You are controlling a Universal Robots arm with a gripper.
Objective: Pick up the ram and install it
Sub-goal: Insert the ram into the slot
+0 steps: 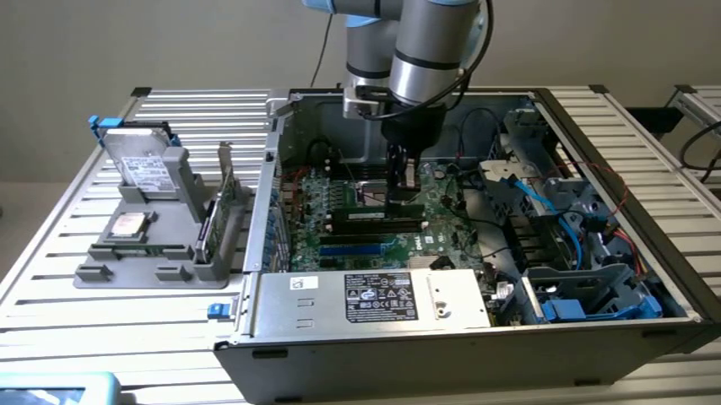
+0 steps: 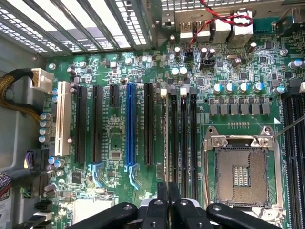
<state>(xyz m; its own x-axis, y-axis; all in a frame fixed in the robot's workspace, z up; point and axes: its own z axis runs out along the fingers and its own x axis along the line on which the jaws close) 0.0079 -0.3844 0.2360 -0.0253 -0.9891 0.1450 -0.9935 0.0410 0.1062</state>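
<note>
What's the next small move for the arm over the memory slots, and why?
Probably a short, straight push down. The shut gripper is at the ram, which lies along the memory slots beside the processor socket. Whether it is fully seated can't be told, so a gentle press looks safest.

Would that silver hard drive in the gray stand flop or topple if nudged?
Probably rigid: the hard drive looks like a solid metal box, likely heavy for its size. Propped at a lean in the gray stand, it might tip if nudged sideways.
</note>
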